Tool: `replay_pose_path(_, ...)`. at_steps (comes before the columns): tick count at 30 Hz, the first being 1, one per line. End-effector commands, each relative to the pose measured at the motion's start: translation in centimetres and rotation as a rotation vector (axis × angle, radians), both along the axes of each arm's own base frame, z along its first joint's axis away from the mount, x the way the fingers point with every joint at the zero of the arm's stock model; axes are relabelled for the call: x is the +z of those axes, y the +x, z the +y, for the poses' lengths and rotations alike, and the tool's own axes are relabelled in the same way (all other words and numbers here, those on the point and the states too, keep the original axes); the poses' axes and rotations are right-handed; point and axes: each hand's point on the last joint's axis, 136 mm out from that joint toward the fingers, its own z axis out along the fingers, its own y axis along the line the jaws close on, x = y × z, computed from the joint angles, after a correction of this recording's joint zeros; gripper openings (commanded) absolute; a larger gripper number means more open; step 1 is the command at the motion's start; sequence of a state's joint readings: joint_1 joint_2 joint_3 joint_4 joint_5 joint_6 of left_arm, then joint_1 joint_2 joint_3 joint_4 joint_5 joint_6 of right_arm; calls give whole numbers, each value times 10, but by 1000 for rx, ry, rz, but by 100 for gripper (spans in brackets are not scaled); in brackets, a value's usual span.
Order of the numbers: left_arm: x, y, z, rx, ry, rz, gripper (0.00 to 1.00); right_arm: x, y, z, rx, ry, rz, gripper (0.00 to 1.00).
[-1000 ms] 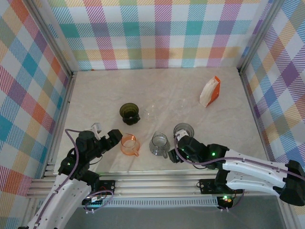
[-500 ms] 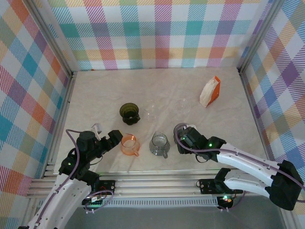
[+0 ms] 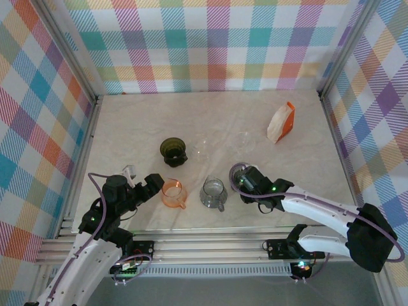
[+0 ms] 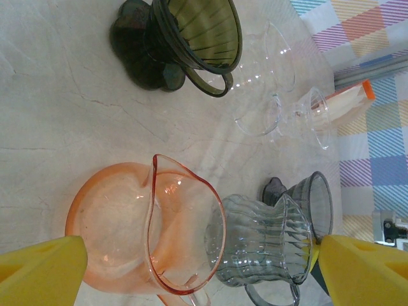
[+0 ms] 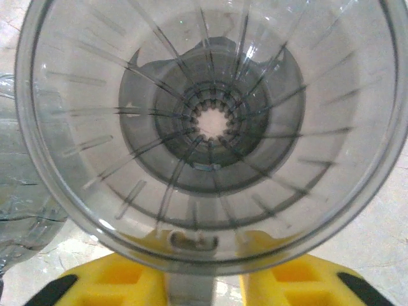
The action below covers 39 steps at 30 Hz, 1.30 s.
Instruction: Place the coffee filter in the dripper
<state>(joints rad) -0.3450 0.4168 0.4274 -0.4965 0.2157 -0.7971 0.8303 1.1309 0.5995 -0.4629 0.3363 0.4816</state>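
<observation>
The right jaws are closed narrowly on the handle tab of the smoky grey dripper (image 5: 115, 127), which stands toward the near edge of the surface (image 3: 127, 121), just beside the grey glass pitcher (image 3: 213, 192). The left jaws gape wide and empty, facing the orange pitcher (image 3: 172, 192). The coffee filter pack (image 3: 281, 122) leans near the far right corner, well apart. Open room lies along the left and far edges.

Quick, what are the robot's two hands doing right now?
Left gripper: open, holding nothing.
Right gripper: closed on the grey dripper by its handle.
</observation>
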Motion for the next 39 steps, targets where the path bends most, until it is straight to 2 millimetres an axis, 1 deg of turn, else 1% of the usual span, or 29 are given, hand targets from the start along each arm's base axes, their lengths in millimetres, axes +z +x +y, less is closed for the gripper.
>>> replay_pose_path(1,-4,-1,0,5,0,14,94,12,9,-1,-10,1,-50,24)
replay_pose_path(4,-3,0,-1,2,-3,13,94,19,10,-2,4,-3,-69,18)
replay_pose_path(7,-1,0,-1,-1,-1,11,94,30,9,-4,18,-2,-92,8)
replay_pose_path(9,2,0,-2,-4,-3,8,95,44,8,-6,31,5,-113,2)
replay_pose_path(12,8,0,-3,-11,-4,-3,95,72,5,-6,66,32,-153,0)
replay_pose_path(14,12,1,-4,-15,-6,-9,96,94,0,1,125,75,-171,0)
replay_pose_path(16,16,1,-5,-21,-10,-14,97,112,-10,17,230,137,-154,0)
replay_pose_path(19,21,2,-7,-31,-16,-23,97,127,-25,38,338,188,-106,0)
replay_pose_path(23,24,1,-7,-33,-16,-26,97,134,-41,65,456,174,-74,0)
replay_pose_path(25,23,1,-7,-33,-15,-22,97,133,-45,76,489,165,-68,0)
replay_pose_path(29,21,0,-7,-34,-14,-18,97,128,-48,92,527,138,-59,0)
replay_pose_path(32,22,0,-7,-37,-14,-20,97,121,-45,96,524,100,-55,0)
replay_pose_path(36,21,-1,-7,-39,-13,-19,98,117,-40,91,498,52,-62,0)
replay_pose_path(39,21,-1,-7,-39,-14,-20,98,113,-41,89,495,33,-49,0)
